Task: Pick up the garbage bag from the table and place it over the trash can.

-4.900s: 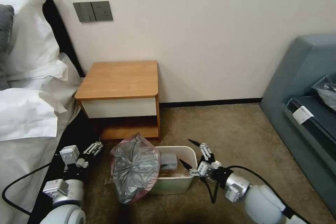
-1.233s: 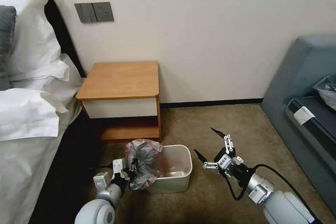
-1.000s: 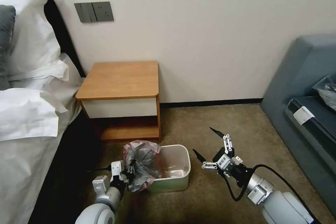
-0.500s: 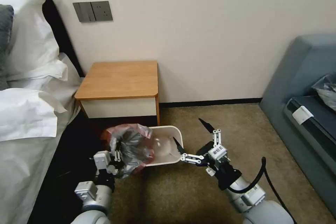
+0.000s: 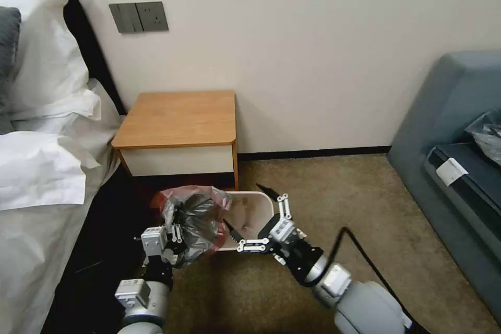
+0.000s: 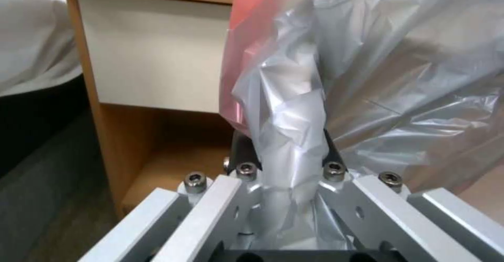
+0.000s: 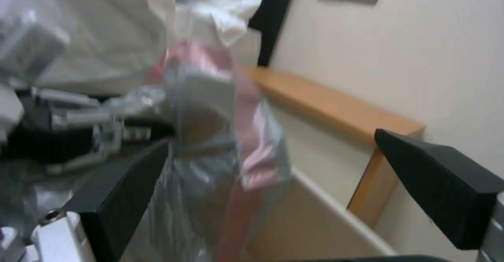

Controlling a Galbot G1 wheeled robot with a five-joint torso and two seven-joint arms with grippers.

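Observation:
The garbage bag [image 5: 197, 219], crumpled silvery film with pinkish edges, bunches over the left end of the cream-white trash can [image 5: 259, 199], which stands on the carpet in front of the table [image 5: 177, 117]. My left gripper [image 5: 175, 234] is shut on a gathered fold of the bag [image 6: 294, 128], which runs down between its fingers [image 6: 239, 152]. My right gripper [image 5: 243, 205] is open above the can's opening, just right of the bag. In the right wrist view, its black fingertips [image 7: 131, 191] stand wide apart, with the bag [image 7: 210, 108] close ahead and the can's rim [image 7: 336, 214] below.
A bed with white pillows [image 5: 42, 130] runs along the left, close to my left arm. A grey-blue sofa [image 5: 454, 167] stands at the right. Open carpet [image 5: 339, 193] lies between the can and the sofa. The wall [image 5: 313, 62] is behind the table.
My right gripper has swung left from beside the can to above its opening, close to the bag. My left gripper has moved and closed on the bag.

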